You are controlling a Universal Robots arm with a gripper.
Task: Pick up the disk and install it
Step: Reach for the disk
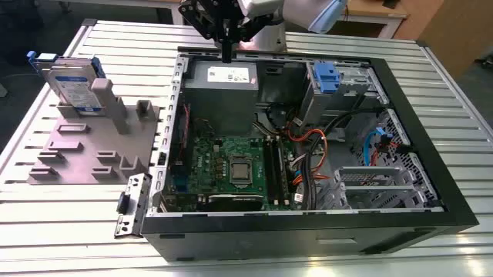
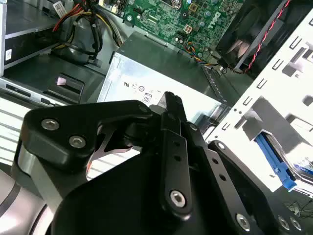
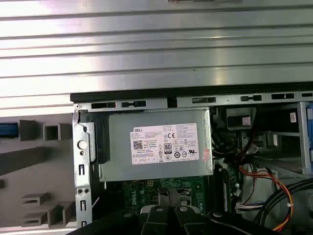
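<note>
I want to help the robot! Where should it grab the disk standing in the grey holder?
Probably by its upper part, coming down from above. The disk stands upright in the grey holder, whose posts stand against its lower part, while its top sticks up free. The jaws could close across its flat faces.

The disk is silver with a white-and-blue label and a blue frame; the stand is mauve-grey. The ribbed tabletop is pale silver. The computer case and tool are black, the circuit board green.
</note>
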